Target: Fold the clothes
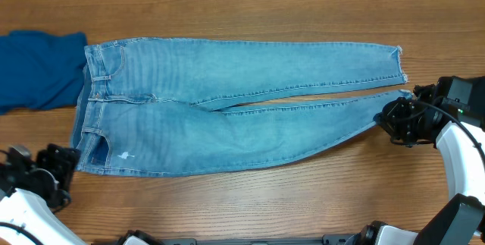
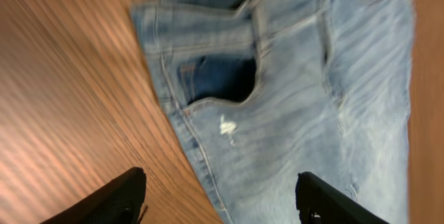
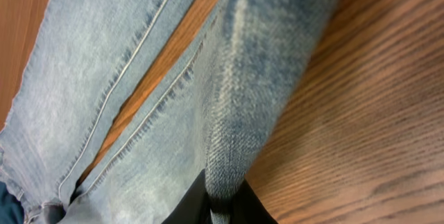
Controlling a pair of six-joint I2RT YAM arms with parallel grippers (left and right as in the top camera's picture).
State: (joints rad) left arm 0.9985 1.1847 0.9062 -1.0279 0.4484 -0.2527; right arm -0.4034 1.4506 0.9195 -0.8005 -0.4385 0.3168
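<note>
At the far left a royal-blue garment (image 1: 38,70) lies bunched on the table (image 1: 227,2), its right edge touching the waistband of the jeans (image 1: 227,101). The left gripper (image 1: 61,168) sits at the near left, just beside the near waist corner. In the left wrist view its fingers (image 2: 118,196) stand wide apart with nothing between them, and the front pocket (image 2: 215,78) lies just beyond. The jeans lie flat except for the near leg's raised end, waist to the left and legs running right, with a thin wedge of bare wood between the legs. Open wood runs along both the far and near sides. At the right, the right gripper (image 1: 390,116) is clamped on the near leg's hem, the denim pinched between its fingers (image 3: 239,207). The far leg's frayed hem (image 1: 398,63) lies free.
</note>
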